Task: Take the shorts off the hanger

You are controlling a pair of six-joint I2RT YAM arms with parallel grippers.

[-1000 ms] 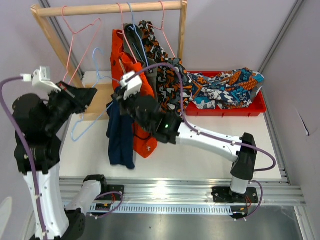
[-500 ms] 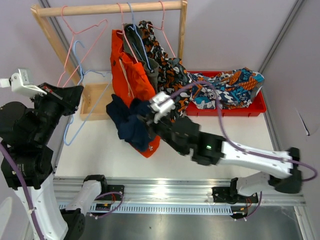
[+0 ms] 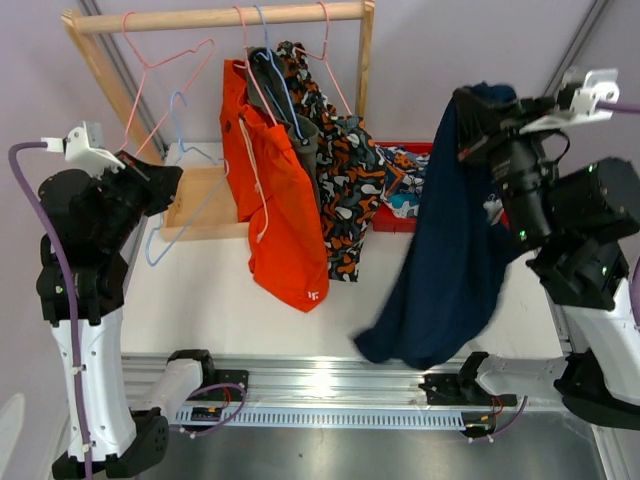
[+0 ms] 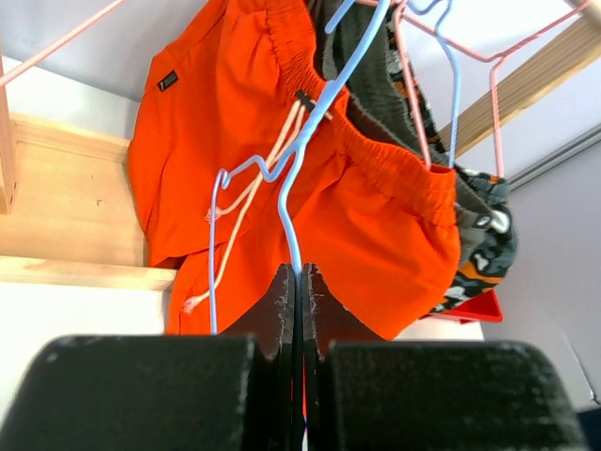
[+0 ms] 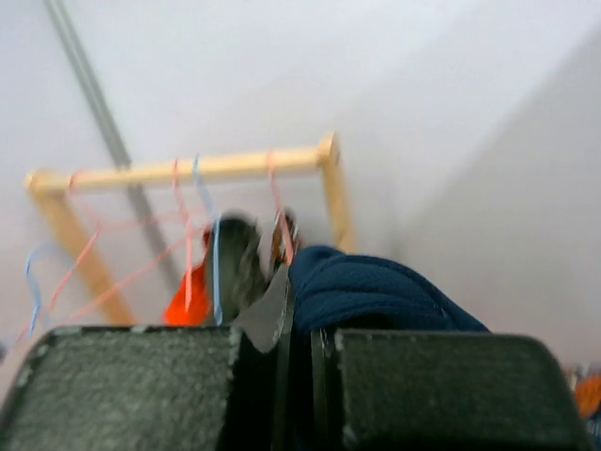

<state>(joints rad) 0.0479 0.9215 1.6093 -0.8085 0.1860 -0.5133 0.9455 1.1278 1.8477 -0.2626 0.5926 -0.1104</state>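
White tabletop (image 3: 200,300) bears a wooden rack (image 3: 220,17) holding plain bright orange shorts (image 3: 275,200). Right gripper (image 3: 466,102), raised at right, is clamped on plain navy shorts (image 3: 450,260) dangling clear of the rack. Left gripper (image 4: 299,282) pinches a light-blue wire hanger (image 4: 319,113).

A wooden clothes rack (image 3: 220,17) stands at the back of a white table (image 3: 200,300) — its flat base (image 3: 215,210) at left, a red tray (image 3: 396,223) at right.

White worktop (image 3: 200,300) with aluminium rail (image 3: 330,380) along near edge; pale lilac walls (image 3: 450,60); wooden rack (image 3: 200,18) at rear left.
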